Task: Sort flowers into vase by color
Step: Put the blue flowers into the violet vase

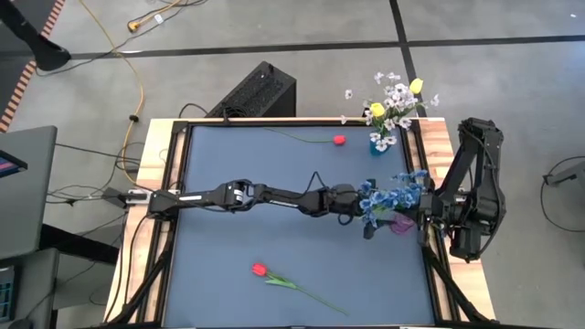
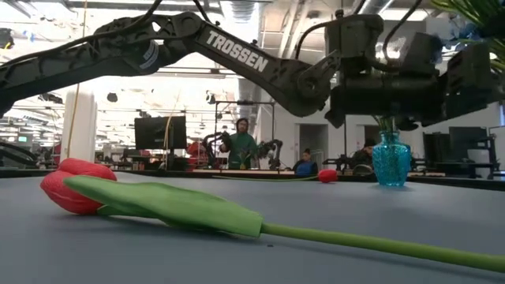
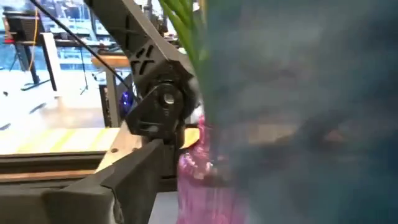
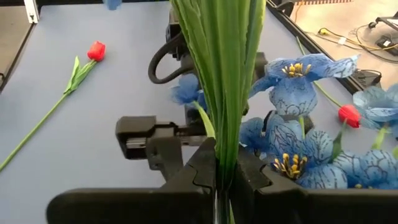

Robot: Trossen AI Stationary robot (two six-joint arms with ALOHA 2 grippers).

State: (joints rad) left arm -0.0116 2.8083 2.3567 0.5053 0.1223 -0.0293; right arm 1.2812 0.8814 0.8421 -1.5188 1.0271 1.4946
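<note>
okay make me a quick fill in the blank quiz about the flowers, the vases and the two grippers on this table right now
1. The right gripper is shut on green stems of the ____ flowers.
2. Those flowers are over the ____ vase.
3. The blue vase holds white and ____ flowers.
4. The number of red flowers lying on the table is ____.

Missing words: blue; pink; yellow; two

Table [image 1: 228, 274]: 2 red tulips [image 1: 259, 270], 2 vases [image 1: 378, 145].
</note>
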